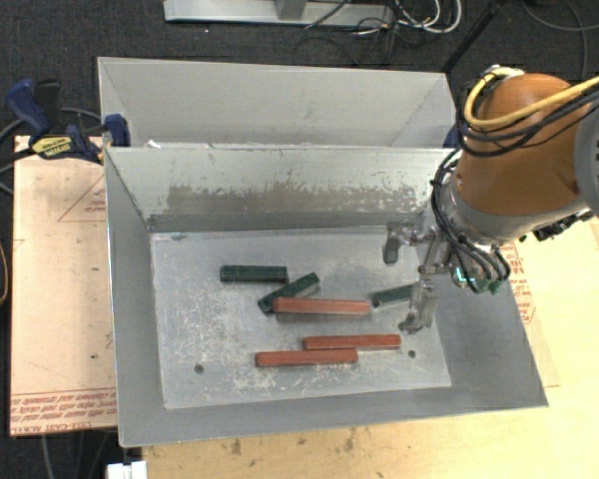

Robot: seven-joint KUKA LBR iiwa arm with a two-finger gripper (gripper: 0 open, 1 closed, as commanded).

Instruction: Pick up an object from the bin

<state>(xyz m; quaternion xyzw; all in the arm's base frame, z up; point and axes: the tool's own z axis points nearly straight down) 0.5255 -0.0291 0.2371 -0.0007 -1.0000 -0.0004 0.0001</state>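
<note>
Hovering at three o'clock in the bin (280,193), our gripper (417,315) is sitting just beside a short dark-green bar (389,295), and we cannot tell how its jaws stand.

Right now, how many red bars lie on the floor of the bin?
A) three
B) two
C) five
A: the upper red bar, the middle red bar and the lower red bar make three on the floor of the bin.

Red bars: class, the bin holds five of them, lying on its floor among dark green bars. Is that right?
Not quite. The camera view shows three red bars, not five, lying on the bin floor among dark green bars.
</note>
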